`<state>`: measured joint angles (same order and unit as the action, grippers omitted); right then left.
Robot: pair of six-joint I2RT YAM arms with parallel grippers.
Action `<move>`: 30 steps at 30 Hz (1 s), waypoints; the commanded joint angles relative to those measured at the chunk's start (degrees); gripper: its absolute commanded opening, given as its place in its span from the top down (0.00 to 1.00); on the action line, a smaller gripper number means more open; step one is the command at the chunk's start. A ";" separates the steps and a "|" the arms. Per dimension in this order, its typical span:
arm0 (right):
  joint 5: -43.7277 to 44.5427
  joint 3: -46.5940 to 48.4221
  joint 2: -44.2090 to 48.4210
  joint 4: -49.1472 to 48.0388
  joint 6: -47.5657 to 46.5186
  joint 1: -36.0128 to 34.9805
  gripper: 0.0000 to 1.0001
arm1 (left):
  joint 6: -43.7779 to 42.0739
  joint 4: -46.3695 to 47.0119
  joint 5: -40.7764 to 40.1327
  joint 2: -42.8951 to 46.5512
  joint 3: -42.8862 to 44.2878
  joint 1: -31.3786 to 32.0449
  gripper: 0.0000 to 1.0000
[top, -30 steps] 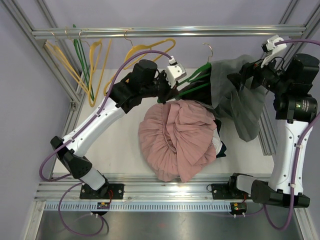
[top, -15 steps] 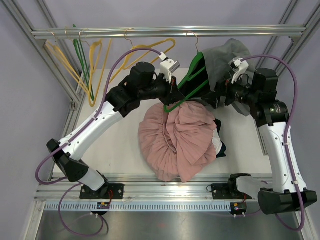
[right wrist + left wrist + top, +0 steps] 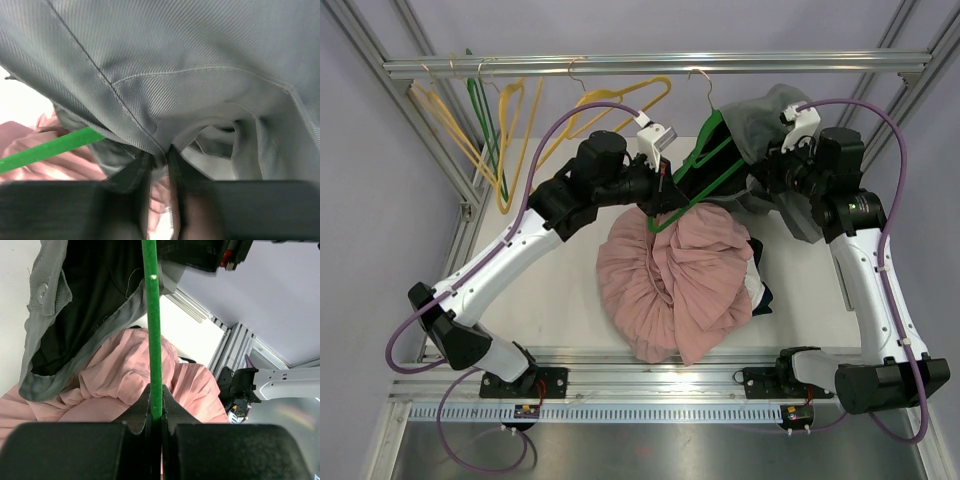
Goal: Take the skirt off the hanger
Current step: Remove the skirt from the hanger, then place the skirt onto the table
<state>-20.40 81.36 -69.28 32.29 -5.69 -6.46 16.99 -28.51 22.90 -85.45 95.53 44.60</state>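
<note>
- Left gripper [image 3: 156,405]: jaws closed tight on bar of green hanger [image 3: 152,315].
- Right gripper [image 3: 160,159]: jaws narrow, pinching fold of grey skirt [image 3: 775,112].
- Skirt location: draped over hanger's upper right end, below rail [image 3: 620,64], directly at right gripper. Right arm nearer.
- Hanger long axis: diagonal, from hook near rail down-left toward left gripper.
- Judgement: next move must draw skirt away from left gripper, off hanger's end.
- Pink garment [image 3: 670,275] heaped on table [image 3: 570,290] beneath.
- Containers: none visible.
</note>
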 commanded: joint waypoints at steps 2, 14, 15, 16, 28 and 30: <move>1.51 1.96 0.63 -5.04 -0.81 -0.40 0.93 | -1.44 6.90 2.42 4.24 -0.77 0.23 1.00; 11.61 7.05 6.70 -15.59 2.95 8.02 1.00 | -15.92 -7.93 -3.73 10.74 -5.79 0.23 1.00; 11.53 7.66 6.70 -15.51 3.84 9.52 1.00 | -16.55 -9.70 -4.26 11.35 -5.35 0.23 1.00; 10.66 8.63 6.61 -15.51 4.37 11.19 1.00 | -18.29 -11.46 -5.48 11.62 -4.74 0.14 1.00; 4.33 3.73 5.39 -5.50 -8.00 16.92 1.00 | -30.26 -19.21 -7.52 27.33 -10.09 0.14 1.00; -0.04 2.50 4.68 0.47 -14.15 17.00 1.00 | -32.19 -19.21 -6.38 29.37 -10.79 0.14 1.00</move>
<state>-14.68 85.34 -64.07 28.08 -11.22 10.20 -10.74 -49.84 16.03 -59.81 85.19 44.60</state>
